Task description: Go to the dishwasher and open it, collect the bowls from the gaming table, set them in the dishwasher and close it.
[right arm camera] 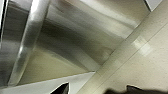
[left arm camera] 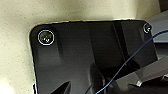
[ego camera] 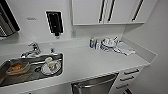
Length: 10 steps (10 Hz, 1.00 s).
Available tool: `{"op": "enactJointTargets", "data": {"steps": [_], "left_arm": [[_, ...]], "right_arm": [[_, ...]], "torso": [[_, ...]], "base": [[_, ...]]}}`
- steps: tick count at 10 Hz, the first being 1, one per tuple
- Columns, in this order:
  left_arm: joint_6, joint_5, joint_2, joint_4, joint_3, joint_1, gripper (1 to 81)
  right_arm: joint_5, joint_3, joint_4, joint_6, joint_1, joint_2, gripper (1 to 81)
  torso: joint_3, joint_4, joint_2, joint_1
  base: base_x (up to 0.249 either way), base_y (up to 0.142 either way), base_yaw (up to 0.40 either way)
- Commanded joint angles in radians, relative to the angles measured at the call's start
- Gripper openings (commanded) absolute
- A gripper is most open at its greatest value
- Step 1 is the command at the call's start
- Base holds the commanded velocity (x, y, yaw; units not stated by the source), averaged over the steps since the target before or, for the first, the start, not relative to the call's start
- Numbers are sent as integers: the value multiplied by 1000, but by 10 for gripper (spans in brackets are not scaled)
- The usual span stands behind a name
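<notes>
head view: the dishwasher (ego camera: 96,85) sits at six o'clock under the white table (ego camera: 85,63), sink (ego camera: 31,68) at eight; its door looks shut, so opening has not begun and bowls remain uncollected. left wrist view: fingers' state cannot be told. right wrist view: the steel handle (right arm camera: 27,42) close, fingers unclear.

You are facing a kitchenette: white counter (ego camera: 85,62), steel sink (ego camera: 32,68) lower left, wall cabinets (ego camera: 107,11) above, dishwasher (ego camera: 96,86) at bottom centre.
</notes>
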Motion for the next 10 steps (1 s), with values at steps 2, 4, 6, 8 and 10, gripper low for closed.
{"op": "enactJointTargets", "data": {"steps": [2,4,6,8,10], "left_arm": [[-1,42,-7,1,1,-13,811],[1,35,-5,-1,0,-13,811],[1,32,3,-1,1,-15,811],[3,30,1,1,0,-15,811],[6,32,0,1,-5,-15,811]], "right_arm": [[-13,-14,-140,-13,-99,-65,811],[-6,-93,-274,-15,-223,-35,811],[54,-231,-370,-15,-348,42,811],[164,-445,-453,-13,-452,171,811],[196,-612,-534,-13,-513,286,811]], "torso": [[0,0,0,0],[0,0,0,0],[0,0,0,0],[0,0,0,0],[0,0,0,0]], "base": [[0,0,0],[0,0,0],[0,0,0],[0,0,0],[0,0,0]]}}
